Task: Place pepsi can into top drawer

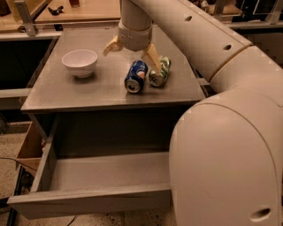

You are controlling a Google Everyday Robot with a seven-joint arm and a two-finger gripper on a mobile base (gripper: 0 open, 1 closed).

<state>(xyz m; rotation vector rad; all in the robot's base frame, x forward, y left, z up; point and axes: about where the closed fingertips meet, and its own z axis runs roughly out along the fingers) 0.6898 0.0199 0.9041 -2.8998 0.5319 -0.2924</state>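
The blue pepsi can (135, 76) lies on its side on the grey cabinet top (93, 90), silver end toward me. A green-and-silver can (159, 71) lies right beside it on the right. My gripper (131, 54) hangs open just behind and above the pepsi can, its tan fingers (153, 58) spread wide; the right finger is still above the two cans. It holds nothing. The top drawer (93, 194) is pulled out below the cabinet top, and its inside is bare.
A white bowl (80, 62) stands on the cabinet top to the left of the cans. My large white arm (230, 132) fills the right side and hides the drawer's right part. A wooden table (75, 11) stands behind the cabinet.
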